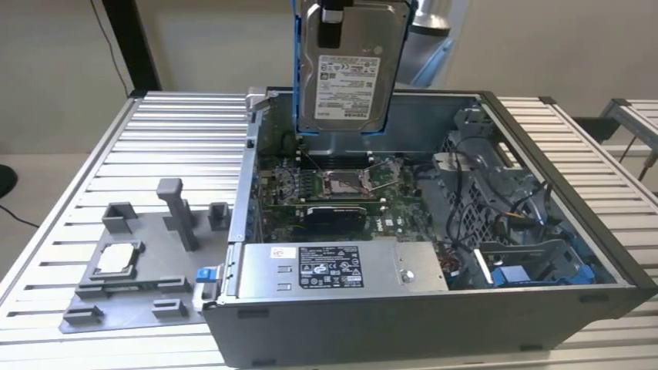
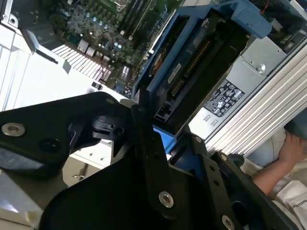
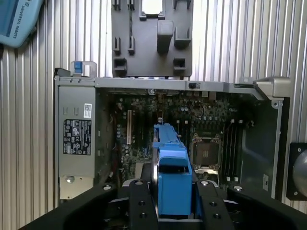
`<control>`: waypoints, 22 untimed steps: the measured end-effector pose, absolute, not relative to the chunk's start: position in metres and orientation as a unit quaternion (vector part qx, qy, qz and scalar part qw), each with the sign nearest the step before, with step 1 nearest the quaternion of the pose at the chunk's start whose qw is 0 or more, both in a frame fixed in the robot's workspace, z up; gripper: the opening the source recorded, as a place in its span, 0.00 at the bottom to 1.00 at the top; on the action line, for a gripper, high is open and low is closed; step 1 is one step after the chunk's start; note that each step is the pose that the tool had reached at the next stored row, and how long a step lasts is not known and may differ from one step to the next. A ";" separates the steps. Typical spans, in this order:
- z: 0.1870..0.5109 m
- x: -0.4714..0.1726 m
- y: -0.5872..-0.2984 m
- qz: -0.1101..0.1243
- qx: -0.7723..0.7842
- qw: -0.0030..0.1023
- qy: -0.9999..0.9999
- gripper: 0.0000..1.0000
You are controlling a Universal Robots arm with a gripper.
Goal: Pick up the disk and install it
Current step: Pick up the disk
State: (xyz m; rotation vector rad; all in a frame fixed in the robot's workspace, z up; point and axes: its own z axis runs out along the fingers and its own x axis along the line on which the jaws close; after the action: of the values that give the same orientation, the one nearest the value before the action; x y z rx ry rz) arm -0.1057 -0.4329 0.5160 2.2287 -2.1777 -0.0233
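Our black end effector (image 3: 173, 207) is clamped on the disk (image 1: 347, 73), a flat silver-metal hard drive with a white label and blue plastic rails. Its fingers (image 3: 142, 206) press the rails from both sides. We see the disk hanging upright at the top centre of the exterior view, above the open grey metal computer case (image 1: 411, 327) and its green motherboard (image 1: 308, 193). We judge that a slip on the smooth rails could drop it onto the bare processor socket (image 1: 343, 183). The loose black cables (image 1: 511, 208) at the right could also snag it.
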 end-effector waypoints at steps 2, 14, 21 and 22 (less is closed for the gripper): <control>0.516 -0.102 -0.436 -0.008 0.715 0.013 -0.699 0.00; 0.516 -0.081 -0.454 -0.009 0.715 0.014 -0.699 0.00; 0.516 -0.069 -0.463 -0.009 0.715 0.014 -0.699 0.00; 0.516 -0.068 -0.464 -0.009 0.715 0.014 -0.699 0.00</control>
State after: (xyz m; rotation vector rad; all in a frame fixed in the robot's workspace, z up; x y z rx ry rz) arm -0.0680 -0.4644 0.5159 2.2267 -2.1755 -0.0280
